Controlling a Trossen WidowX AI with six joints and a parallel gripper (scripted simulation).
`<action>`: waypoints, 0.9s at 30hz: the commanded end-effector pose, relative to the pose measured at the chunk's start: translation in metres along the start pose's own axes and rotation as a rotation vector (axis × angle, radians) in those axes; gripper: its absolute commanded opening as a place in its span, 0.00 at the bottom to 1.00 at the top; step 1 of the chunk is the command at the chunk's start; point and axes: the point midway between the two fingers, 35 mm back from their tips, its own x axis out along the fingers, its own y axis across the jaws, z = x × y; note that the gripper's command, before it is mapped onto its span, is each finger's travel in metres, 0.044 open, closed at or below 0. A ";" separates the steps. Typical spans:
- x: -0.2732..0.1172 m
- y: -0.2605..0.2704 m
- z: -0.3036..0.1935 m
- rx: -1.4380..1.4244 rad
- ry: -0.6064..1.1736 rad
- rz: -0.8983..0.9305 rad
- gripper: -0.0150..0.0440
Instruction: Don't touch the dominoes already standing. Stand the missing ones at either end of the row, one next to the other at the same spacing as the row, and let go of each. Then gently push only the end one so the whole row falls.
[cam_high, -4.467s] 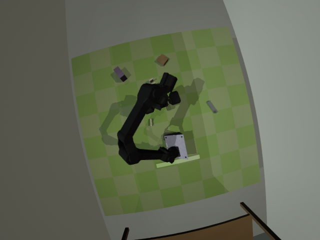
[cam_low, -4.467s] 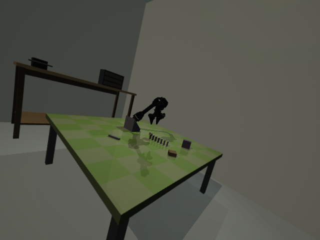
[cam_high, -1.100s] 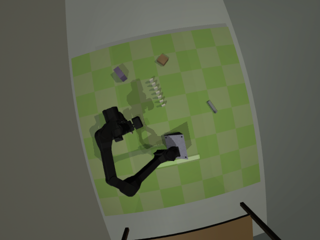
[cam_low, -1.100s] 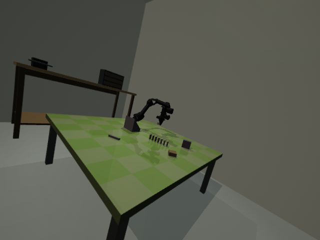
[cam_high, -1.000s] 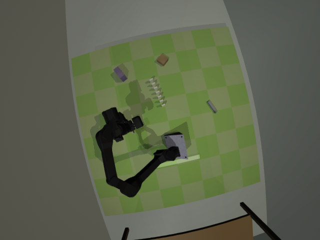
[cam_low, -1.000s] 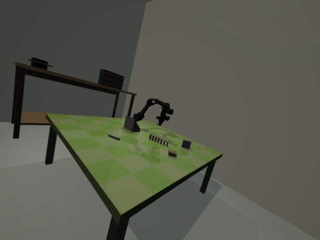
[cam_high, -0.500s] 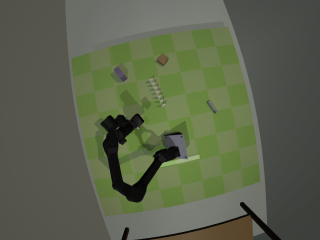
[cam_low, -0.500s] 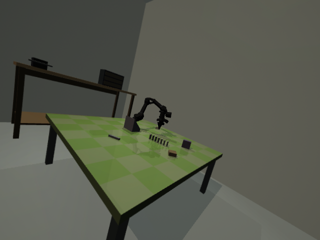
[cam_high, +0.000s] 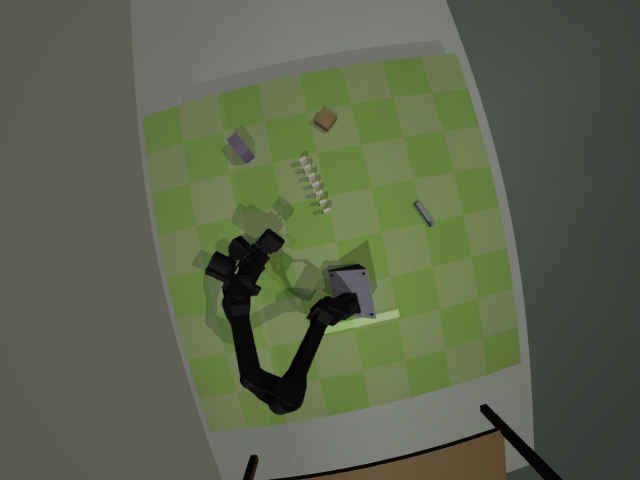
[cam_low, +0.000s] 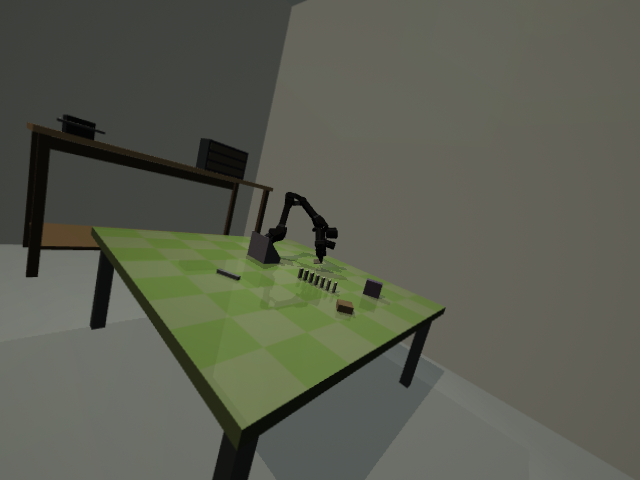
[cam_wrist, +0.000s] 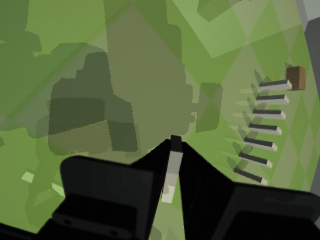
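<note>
A row of several white dominoes (cam_high: 314, 184) (cam_low: 316, 279) (cam_wrist: 263, 128) stands upright on the green checkered table (cam_high: 439, 258) (cam_low: 206, 330). My gripper (cam_high: 247, 256) (cam_low: 320, 256) (cam_wrist: 174, 145) points down and is shut on one white domino (cam_wrist: 173, 167), held on edge between the fingertips. It hangs low over the table. In the overhead view it is to the left of the row's near end and well apart from it. In the wrist view the row lies to the right of the fingers.
A brown block (cam_high: 325, 119) (cam_low: 344, 306) (cam_wrist: 296, 78) lies beyond the row's far end. A purple block (cam_high: 240, 147) (cam_low: 372, 288) lies to the row's left in the overhead view. A grey bar (cam_high: 423, 212) (cam_low: 227, 274) lies flat on the other side. The grey arm base (cam_high: 354, 289) (cam_low: 261, 248) stands near the row's near end.
</note>
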 end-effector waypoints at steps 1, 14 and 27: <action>0.002 0.004 0.001 -0.001 -0.073 -0.028 0.29; -0.005 0.020 0.010 0.050 -0.381 -0.079 0.29; -0.029 0.030 0.008 0.218 -0.677 -0.053 0.29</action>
